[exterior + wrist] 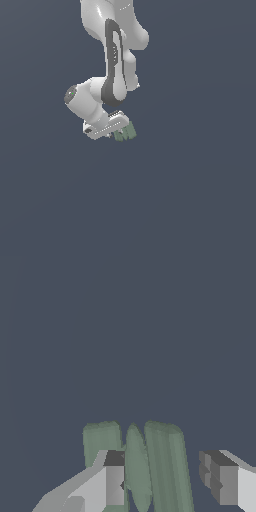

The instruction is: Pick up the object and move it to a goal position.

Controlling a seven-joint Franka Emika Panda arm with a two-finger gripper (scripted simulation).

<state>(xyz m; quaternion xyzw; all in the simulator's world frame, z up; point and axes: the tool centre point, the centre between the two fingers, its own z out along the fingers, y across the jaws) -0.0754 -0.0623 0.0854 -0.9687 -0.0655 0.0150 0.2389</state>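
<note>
The object [126,133] is a small sage-green piece of flat ridged slabs, seen right at the tip of the white hand in the exterior view. In the wrist view the object [160,466] lies mostly between the two fingers, its slabs running lengthwise. One fingertip [114,481] overlaps the outermost slab. The other fingertip [220,481] stands apart from it with a thin strip of background between. My gripper [167,481] is open around the piece; in the exterior view the gripper [120,130] is tilted, with the arm bent above it.
Plain dark grey-blue ground fills both views. The white arm [115,55] comes down from the top of the exterior view.
</note>
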